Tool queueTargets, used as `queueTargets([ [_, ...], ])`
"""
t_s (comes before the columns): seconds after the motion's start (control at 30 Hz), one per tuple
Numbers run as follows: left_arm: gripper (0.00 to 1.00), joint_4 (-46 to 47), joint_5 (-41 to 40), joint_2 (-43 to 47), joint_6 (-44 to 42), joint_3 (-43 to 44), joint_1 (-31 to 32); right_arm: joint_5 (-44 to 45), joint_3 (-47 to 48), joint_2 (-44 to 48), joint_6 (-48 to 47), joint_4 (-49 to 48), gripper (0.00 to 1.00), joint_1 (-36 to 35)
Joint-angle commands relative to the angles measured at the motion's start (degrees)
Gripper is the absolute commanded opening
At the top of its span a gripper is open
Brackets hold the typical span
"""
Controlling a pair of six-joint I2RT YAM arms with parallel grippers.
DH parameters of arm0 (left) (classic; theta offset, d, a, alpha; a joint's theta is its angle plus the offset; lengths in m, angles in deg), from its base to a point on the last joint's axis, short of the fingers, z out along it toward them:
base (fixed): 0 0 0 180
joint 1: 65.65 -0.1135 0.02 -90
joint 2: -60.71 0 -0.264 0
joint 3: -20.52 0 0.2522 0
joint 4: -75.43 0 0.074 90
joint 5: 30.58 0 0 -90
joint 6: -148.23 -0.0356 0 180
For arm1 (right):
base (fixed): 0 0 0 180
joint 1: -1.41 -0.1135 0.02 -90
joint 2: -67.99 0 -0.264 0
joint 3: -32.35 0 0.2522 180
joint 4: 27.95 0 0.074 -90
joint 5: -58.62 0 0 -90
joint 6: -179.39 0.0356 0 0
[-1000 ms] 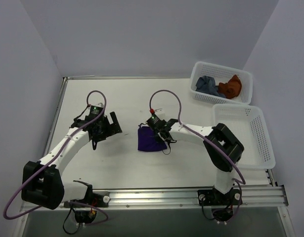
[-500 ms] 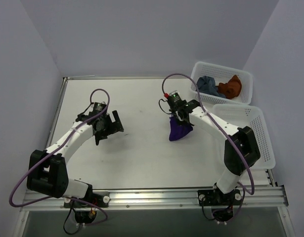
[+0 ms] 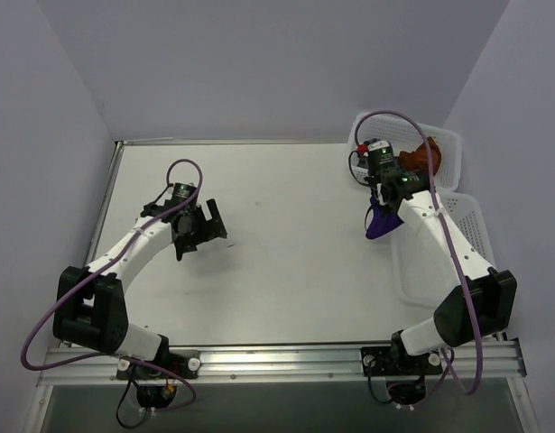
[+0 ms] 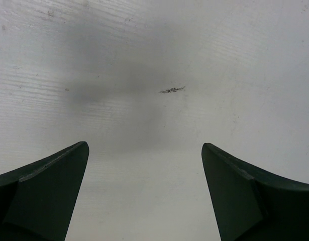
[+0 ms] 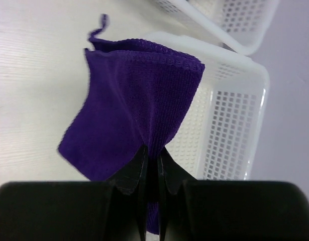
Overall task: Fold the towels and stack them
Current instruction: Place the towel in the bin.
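My right gripper (image 3: 382,209) is shut on the deep purple towel (image 3: 377,225), which hangs bunched from the jaws above the left edge of the nearer white basket (image 3: 480,262). In the right wrist view the towel (image 5: 139,100) drapes from my shut gripper (image 5: 151,150), partly over the table and partly over the basket rim (image 5: 229,57). The rust orange-brown towel (image 3: 423,157) lies in the farther basket (image 3: 450,137). The blue-grey towel is hidden behind my right wrist. My left gripper (image 3: 201,226) is open and empty just above bare table (image 4: 144,145).
The two white perforated baskets stand at the right edge of the table, one behind the other; the farther one also shows in the right wrist view (image 5: 239,20). A small dark scuff (image 4: 172,90) marks the table under my left gripper.
My right arm has swung right, carrying the purple towel from the table's middle to the nearer basket's left edge. My left arm has barely moved.
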Motion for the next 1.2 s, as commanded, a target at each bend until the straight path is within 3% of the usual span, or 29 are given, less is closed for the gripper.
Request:
queueTargets([
  [0.0,0.94,-0.9,-0.3,0.0,-1.0,3.1,0.3,1.0,-1.2,1.0,-3.7,1.5,0.0,4.8],
  [0.13,0.94,-0.2,-1.0,0.1,-1.1,3.5,0.3,0.2,-4.3,1.1,-5.4,-1.6,0.0,10.0],
  [0.27,0.94,0.2,-1.6,-0.4,-1.7,4.5,0.3,-7.1,-7.0,0.8,-9.1,-6.4,0.0,15.9],
  [0.87,0.94,2.1,-3.2,-7.3,-4.7,11.4,0.2,-14.8,-11.5,-10.7,-13.4,-15.2,0.0,25.1],
  [1.17,0.94,3.6,-1.9,-8.1,-4.9,11.2,0.2,-11.8,-10.7,-14.2,-12.1,-16.8,0.01,28.2],
])
